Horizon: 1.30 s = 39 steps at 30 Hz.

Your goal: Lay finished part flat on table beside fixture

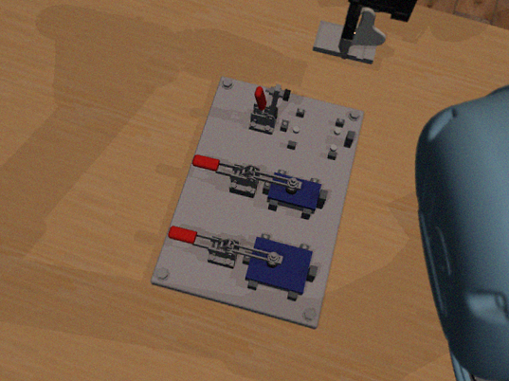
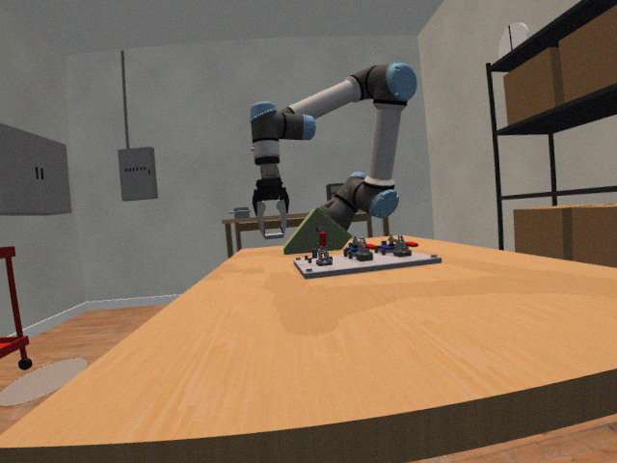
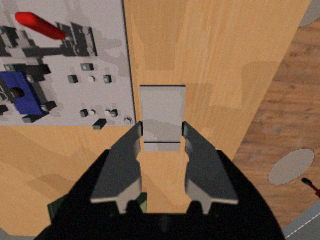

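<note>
The finished part (image 1: 329, 37) (image 2: 273, 236) (image 3: 162, 110), a flat grey slab with a groove line across it, is level in the air beyond the fixture plate's (image 1: 221, 212) (image 3: 110, 25) short end. My gripper (image 1: 347, 43) (image 2: 273, 231) (image 3: 162, 122) points down and is shut on its two side edges. The part is above the table, with a gap under it. The nest at that end holds no part, and its clamp's red handle (image 1: 260, 97) (image 2: 322, 239) (image 3: 41, 25) stands up. Two blue blanks (image 1: 302, 200) (image 1: 289, 274) sit under clamps with handles lying flat.
Stops and pins stand up from the plate around the nest. The upright clamp (image 1: 262, 120) is the part of the fixture rising near the held part. The table's far edge lies just beyond the gripper. A green wedge (image 2: 318, 241) supports the arm's base.
</note>
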Motion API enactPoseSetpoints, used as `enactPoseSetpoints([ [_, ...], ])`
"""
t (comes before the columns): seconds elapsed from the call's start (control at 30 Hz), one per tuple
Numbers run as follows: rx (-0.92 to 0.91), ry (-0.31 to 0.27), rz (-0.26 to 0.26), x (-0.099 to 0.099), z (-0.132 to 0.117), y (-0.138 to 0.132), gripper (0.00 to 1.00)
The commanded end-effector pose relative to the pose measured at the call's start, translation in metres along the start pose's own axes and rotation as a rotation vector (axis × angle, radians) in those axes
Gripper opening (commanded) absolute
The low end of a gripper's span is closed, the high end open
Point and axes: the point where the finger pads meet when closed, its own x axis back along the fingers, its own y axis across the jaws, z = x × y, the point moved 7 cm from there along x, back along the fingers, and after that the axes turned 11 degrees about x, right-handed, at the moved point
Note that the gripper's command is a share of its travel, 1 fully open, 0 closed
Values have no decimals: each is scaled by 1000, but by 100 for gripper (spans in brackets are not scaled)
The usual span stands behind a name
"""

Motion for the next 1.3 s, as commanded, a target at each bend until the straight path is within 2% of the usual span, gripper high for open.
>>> enactPoseSetpoints([
  [0.0,0,1,-1,1,0,0,0],
  [0.83,0,1,-1,-2,0,0,0],
  [1.27,0,1,-1,-24,0,0,0],
])
